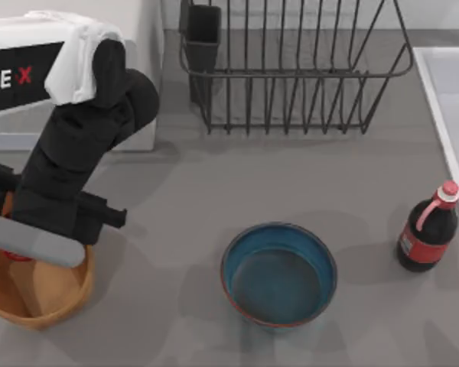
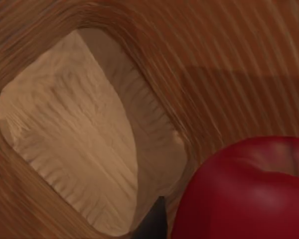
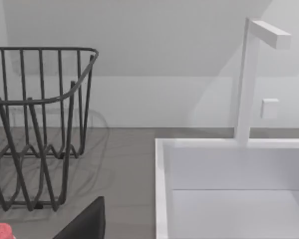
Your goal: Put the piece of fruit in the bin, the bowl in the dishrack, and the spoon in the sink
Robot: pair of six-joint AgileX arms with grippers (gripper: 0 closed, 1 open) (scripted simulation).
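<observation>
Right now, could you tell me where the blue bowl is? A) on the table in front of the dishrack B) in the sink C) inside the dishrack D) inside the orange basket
A: the bowl sits upright on the grey table, nearer the camera than the dishrack and apart from it.

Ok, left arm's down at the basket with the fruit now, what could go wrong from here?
1. The fruit sits against the bin's sloped wall, not over the flat bottom; it may roll on release.
2. The arm hangs low over the bin's rim; lifting out carelessly could tip it.
3. The bowl stands near the bottle; a wide grab might knock it.
</observation>
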